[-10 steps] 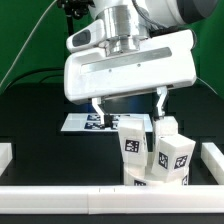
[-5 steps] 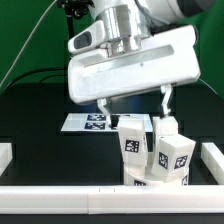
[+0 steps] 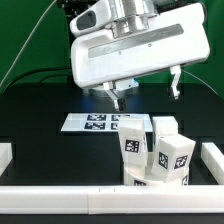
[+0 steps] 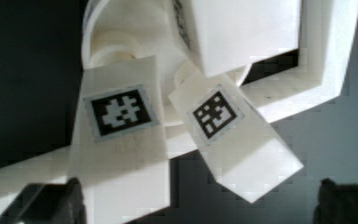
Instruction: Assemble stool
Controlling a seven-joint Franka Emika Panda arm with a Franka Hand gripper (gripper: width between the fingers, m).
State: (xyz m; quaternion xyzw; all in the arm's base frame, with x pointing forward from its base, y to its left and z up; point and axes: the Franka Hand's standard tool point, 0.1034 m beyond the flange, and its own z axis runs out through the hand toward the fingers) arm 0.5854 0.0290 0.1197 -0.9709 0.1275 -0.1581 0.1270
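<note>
Three white blocky stool legs with square tags stand upright close together near the front rail: one [image 3: 131, 141], one behind it [image 3: 166, 128] and one nearest [image 3: 174, 155]. A low white part [image 3: 139, 180] under them is the seat, mostly hidden. My gripper [image 3: 145, 88] hangs tilted above the legs, open, with nothing between its fingers. In the wrist view two tagged legs [image 4: 119, 110] [image 4: 215, 112] reach up toward the camera, and the dark fingertips [image 4: 48, 202] stand wide apart on either side of them, with the gripper [image 4: 197, 200] open.
The marker board [image 3: 92, 122] lies flat on the black table behind the legs. White border blocks line the front [image 3: 80, 196], the exterior view's left [image 3: 5, 155] and right [image 3: 212, 155]. A white border edge [image 4: 291, 92] shows in the wrist view.
The gripper has risen from around the tops of the legs and shifted toward the exterior view's right, tilting. It stayed open. The legs have not moved.
</note>
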